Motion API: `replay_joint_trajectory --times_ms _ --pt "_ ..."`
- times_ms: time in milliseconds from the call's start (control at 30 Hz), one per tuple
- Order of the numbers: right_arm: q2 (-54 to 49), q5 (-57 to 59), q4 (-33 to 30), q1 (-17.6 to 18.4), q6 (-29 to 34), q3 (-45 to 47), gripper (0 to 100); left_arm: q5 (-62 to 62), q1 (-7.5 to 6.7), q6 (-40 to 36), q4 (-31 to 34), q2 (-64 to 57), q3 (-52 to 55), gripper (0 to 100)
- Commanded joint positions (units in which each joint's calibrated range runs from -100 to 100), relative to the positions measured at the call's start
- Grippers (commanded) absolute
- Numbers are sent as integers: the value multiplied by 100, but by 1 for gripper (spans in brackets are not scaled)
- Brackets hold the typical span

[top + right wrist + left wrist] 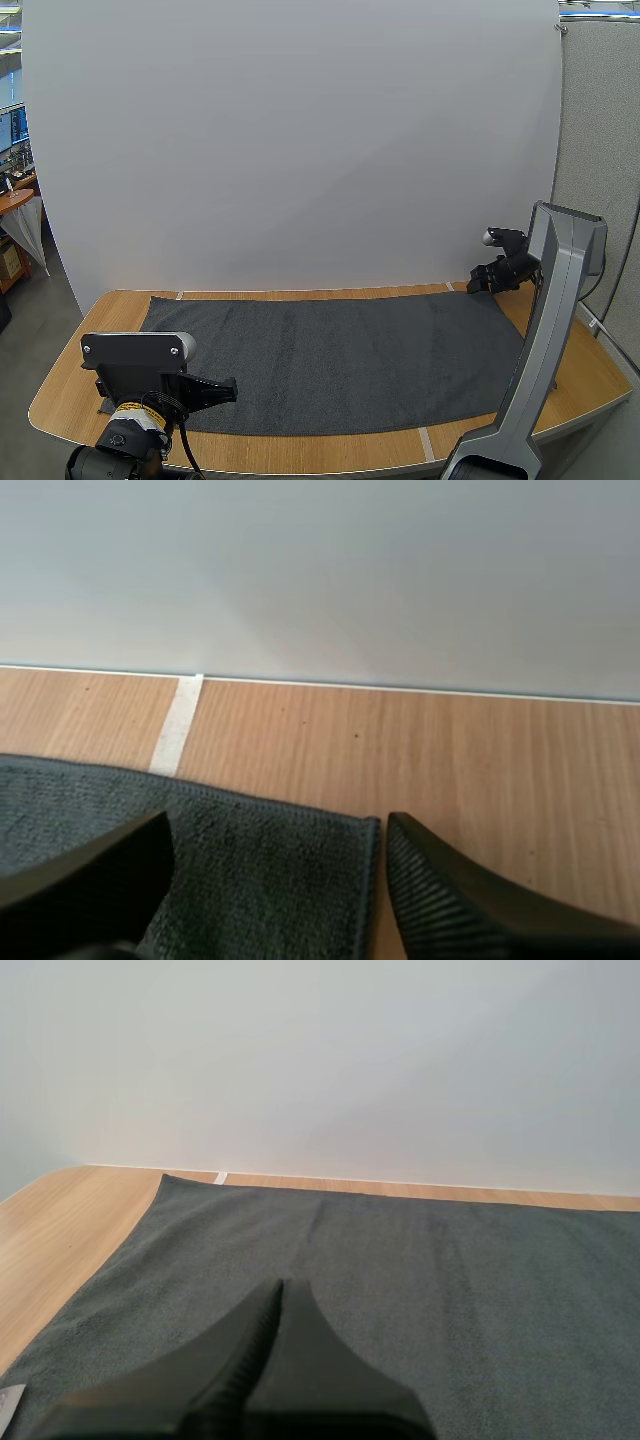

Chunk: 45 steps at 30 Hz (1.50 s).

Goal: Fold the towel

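A dark grey towel (340, 360) lies spread flat across the wooden table (70, 390). My left gripper (232, 390) hovers at the towel's near left corner, pointing right. In the left wrist view its fingers (280, 1305) lie together as one dark wedge over the towel (450, 1290), holding nothing. My right gripper (475, 282) is at the towel's far right corner. In the right wrist view the gripper (278, 825) is open, its two fingers standing on either side of that corner of the towel (260, 880), just above it.
A white board (300, 150) stands upright along the table's back edge, close behind the towel. Strips of white tape (178, 725) mark the wood by the far right corner and at the front edge (427, 443). Bare wood (590, 380) lies right of the towel.
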Motion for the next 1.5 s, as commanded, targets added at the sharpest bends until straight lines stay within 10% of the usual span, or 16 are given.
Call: replay_joint_trajectory --times_ms 0,667,1167,1467 --pt "6 480 -22 7 -58 -31 100 -119 -11 -31 32 -26 0 0" --pt "6 586 -181 7 -96 -31 100 -119 -11 -31 32 -26 0 0" --pt "6 498 -181 7 -96 -31 1 -119 -11 -31 32 -26 0 0" --pt "-17 254 -181 0 -96 -31 0 -119 -11 -31 32 -26 0 0"
